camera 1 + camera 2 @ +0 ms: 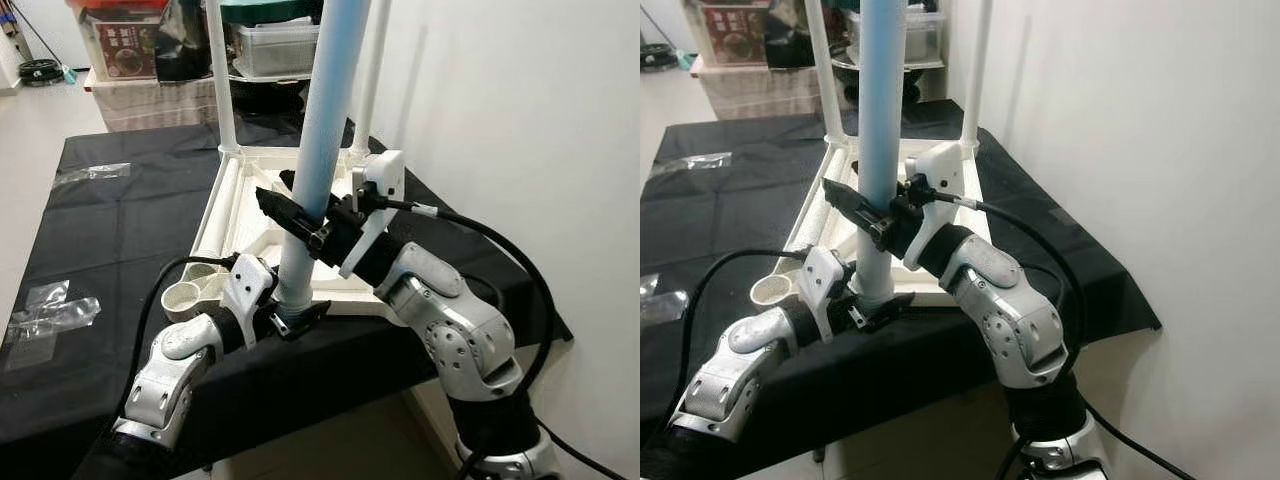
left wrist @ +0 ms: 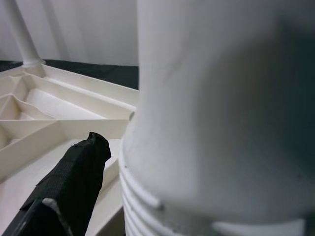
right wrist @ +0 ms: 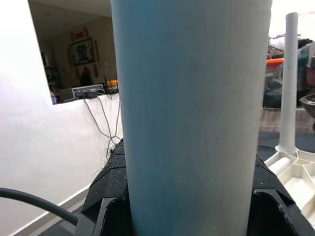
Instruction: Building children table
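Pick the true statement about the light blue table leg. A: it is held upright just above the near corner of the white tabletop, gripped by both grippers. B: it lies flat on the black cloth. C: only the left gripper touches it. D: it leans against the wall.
A: the light blue leg is held upright, with the right gripper clamped mid-height and the left gripper at its base just above the white tabletop.

Place: a lived-in home room, used for storage as well.
Walls: plain white wall [image 1: 520,110] just beside the table.
Table: covered with a black cloth [image 1: 120,220].
Storage: clear plastic bin [image 1: 275,48] and a printed box [image 1: 125,45] on a shelf behind.
Decor: framed picture [image 3: 81,50] on a far wall, seen through an opening.
Wiring: loose cables [image 3: 101,115] hang below a ledge.
Floor: pale and smooth [image 1: 30,130].
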{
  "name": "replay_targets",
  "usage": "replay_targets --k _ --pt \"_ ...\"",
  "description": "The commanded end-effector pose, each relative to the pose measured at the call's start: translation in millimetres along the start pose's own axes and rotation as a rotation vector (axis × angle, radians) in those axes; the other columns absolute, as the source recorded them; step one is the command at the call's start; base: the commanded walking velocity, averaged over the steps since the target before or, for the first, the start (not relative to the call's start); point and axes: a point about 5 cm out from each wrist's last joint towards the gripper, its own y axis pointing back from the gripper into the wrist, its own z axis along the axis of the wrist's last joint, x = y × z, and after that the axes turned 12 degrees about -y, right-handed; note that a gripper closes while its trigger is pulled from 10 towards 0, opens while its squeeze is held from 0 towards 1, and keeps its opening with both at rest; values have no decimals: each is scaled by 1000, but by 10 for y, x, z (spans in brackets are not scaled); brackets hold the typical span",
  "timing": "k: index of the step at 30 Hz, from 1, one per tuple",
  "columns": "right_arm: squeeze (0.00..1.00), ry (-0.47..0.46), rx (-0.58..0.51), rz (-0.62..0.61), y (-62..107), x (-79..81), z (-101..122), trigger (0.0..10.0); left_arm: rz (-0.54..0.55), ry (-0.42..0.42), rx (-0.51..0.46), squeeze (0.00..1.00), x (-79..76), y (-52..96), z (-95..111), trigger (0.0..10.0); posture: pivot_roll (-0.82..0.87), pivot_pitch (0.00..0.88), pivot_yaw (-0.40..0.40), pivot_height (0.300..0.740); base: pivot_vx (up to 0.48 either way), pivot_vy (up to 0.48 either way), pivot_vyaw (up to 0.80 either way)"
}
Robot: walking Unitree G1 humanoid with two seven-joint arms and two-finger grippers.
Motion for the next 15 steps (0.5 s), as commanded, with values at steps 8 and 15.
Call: replay_targets --k 8,15 --pt "0 -20 13 33 -10 88 -33 10000 -84 -5 -63 0 -154 -1 51 0 4 0 -44 740 0 0 0" --pt "0 -31 12 23 -20 77 -52 10000 -60 -5 -101 0 -129 0 126 0 10 0 -51 740 0 0 0"
